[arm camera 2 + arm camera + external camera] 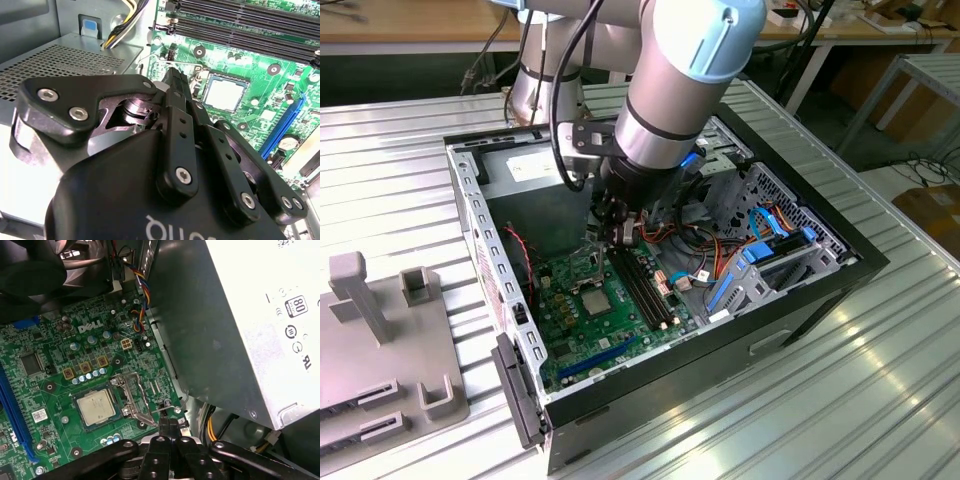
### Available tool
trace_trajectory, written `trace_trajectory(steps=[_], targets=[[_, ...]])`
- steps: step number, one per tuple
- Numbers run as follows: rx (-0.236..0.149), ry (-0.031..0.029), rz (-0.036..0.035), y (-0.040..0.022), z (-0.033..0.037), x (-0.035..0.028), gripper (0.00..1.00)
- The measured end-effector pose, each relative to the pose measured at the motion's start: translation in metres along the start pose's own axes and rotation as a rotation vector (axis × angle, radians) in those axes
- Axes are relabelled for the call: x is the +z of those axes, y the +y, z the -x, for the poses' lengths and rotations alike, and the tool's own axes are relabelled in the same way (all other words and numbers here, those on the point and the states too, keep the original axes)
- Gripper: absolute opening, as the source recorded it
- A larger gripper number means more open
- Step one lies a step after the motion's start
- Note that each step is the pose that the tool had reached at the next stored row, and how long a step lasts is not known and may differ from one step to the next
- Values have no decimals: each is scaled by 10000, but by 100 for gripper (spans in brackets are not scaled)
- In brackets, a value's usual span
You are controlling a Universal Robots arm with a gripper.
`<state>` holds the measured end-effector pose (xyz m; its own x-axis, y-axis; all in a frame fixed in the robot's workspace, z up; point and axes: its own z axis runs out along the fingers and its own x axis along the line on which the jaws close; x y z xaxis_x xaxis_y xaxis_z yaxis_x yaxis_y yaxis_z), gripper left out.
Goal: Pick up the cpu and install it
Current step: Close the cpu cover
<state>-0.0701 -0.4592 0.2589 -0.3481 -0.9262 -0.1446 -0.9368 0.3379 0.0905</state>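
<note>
Inside the open computer case (800, 290), the pincer (170, 427) hangs with its fingertips pressed together, gripping nothing, just beside the socket's metal frame (134, 400). Near it, the cpu (97, 407) lies flat in the socket on the green motherboard (55, 385), next to the grey power supply (250, 325).

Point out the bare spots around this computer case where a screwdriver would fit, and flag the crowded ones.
The ribbed metal table lies bare on the exterior view's right of the computer case, and in front of it. On the left, the grey fixture takes the space. Inside, cables, the motherboard with the seated cpu and the end effector crowd everything.
</note>
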Motion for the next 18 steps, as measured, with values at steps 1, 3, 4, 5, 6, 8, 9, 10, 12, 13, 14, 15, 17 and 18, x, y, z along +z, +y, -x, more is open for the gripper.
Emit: trace_trajectory(steps=[1,3,4,5,6,8,9,10,12,13,14,15,17,18], targets=[[-10,1,1,-1,-3,-1,11],[-34,2,5,-4,-10,-2,11],[-48,4,7,-5,-14,-2,11],[-76,6,11,-8,-22,-4,11],[-124,11,18,-13,-36,-6,11],[-182,17,27,-19,-54,-10,11],[-199,18,29,-22,-60,-11,11],[-223,20,32,-25,-71,-12,11],[-254,24,37,-30,-84,-15,11],[-272,25,40,-33,-92,-16,11],[-289,26,42,-36,-100,-18,11],[-313,28,46,-41,-112,-20,11],[-341,31,50,-46,-128,-23,11],[-353,31,52,-49,-134,-24,11]])
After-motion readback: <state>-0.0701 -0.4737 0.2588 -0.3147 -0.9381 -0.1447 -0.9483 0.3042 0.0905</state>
